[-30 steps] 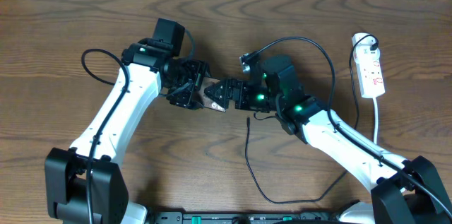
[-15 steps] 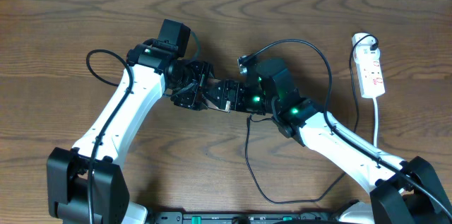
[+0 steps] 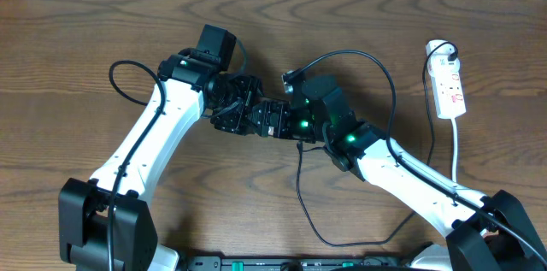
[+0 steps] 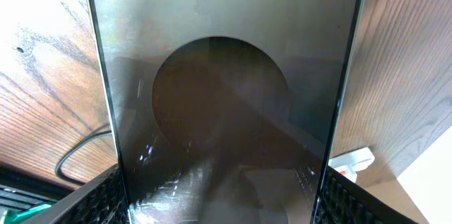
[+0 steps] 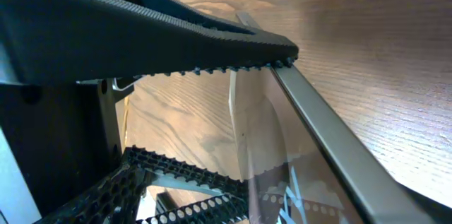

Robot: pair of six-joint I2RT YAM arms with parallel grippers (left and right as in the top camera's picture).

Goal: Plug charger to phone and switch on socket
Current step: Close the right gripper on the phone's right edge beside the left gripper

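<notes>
Left wrist: phone [image 4: 226, 75] is cut off by the top and bottom frame edges.
Overhead, frame centre: phone masked by left end effector [image 3: 250, 115] and right end effector [image 3: 273, 121]. Closure of the right one is unreadable.
Charger [image 3: 301, 187] tip hidden beneath it.
Socket [image 3: 449, 87] switch positions too small to tell.

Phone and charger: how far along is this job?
Done: the phone is gripped in the left jaws. In hand: the right jaws are at its edge. Left: the charger lies loose on the table, not in the phone, and no jaws are near the socket.
</notes>
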